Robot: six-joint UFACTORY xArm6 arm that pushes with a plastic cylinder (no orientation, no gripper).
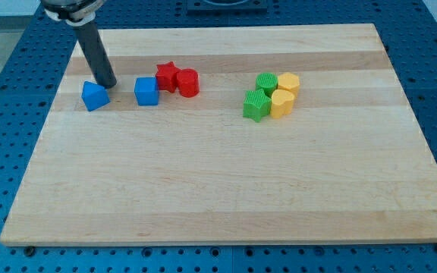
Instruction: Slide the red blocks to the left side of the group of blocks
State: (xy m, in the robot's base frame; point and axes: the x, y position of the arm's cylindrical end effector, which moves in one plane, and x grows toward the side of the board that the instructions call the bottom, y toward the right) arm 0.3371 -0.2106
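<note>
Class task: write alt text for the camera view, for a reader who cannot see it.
My tip touches the upper right of the leftmost blue block on a wooden board. Rightward sit a blue cube, a red star touching a red cylinder, then two green and two yellow blocks clustered.

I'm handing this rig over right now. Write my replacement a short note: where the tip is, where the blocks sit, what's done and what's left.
My tip sits at the upper right edge of the left blue block, touching or nearly so.
The second blue block lies to its right. The red star and red cylinder sit together just right of that.
Two green blocks and two yellow blocks cluster further right.
Done: nothing clear yet; both reds are right of the blues.
Left: slide both reds to the view's left of the group.
</note>
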